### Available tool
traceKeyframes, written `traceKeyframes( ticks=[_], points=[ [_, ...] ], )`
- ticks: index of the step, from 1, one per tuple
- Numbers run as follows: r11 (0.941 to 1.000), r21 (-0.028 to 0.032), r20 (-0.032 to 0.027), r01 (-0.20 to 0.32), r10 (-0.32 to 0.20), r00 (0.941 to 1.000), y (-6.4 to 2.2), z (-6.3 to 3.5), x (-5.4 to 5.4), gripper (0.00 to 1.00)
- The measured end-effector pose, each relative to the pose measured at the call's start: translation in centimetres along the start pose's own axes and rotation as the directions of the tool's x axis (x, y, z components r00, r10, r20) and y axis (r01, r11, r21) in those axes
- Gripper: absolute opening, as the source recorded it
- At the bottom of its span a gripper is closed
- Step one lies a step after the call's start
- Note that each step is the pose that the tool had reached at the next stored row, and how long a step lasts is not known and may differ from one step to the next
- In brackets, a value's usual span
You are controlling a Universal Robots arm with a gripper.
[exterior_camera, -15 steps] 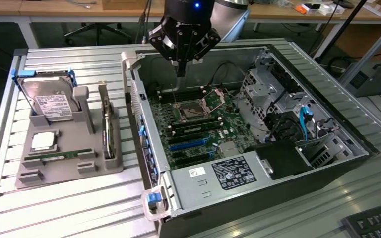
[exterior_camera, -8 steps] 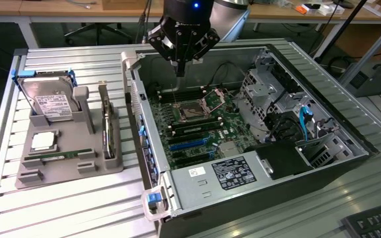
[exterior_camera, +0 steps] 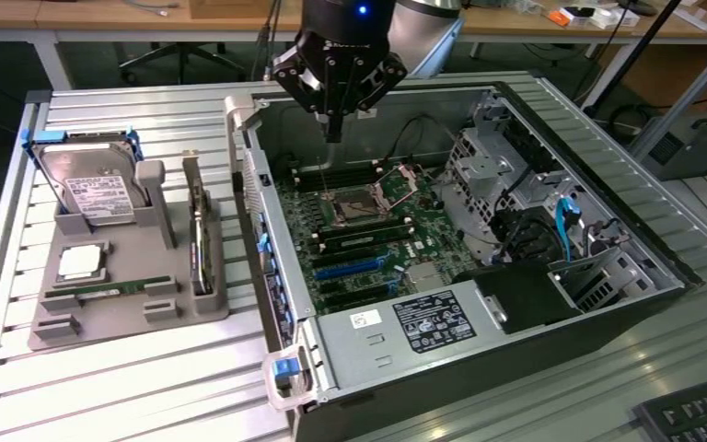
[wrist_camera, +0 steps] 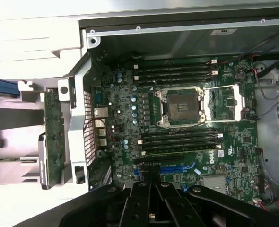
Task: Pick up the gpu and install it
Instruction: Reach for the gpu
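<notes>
Above the open computer case (exterior_camera: 250,166) the claw (exterior_camera: 332,131) hangs pressed together, empty. Graphics card (exterior_camera: 200,230) stands edge-on in the grey rack (exterior_camera: 121,322) beside it, untouched. Pick-up stage; grabbing needs claw spread, aligned with its edge.

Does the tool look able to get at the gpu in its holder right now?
Probably yes: the gpu stands edge-up in the grey holder with nothing above it. The tool hangs shut over the open case, so it would need opening.
</notes>
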State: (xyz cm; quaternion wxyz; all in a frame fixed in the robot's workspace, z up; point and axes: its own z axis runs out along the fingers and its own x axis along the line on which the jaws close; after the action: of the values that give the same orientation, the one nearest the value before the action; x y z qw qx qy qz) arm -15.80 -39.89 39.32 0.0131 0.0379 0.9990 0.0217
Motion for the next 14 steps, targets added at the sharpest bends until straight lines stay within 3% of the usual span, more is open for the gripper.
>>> traceKeyframes(
  ticks=[14],
  points=[
    [1.0,0.0,0.0,0.0,0.0,1.0,-0.02,-0.01,0.32,0.11]
  ],
)
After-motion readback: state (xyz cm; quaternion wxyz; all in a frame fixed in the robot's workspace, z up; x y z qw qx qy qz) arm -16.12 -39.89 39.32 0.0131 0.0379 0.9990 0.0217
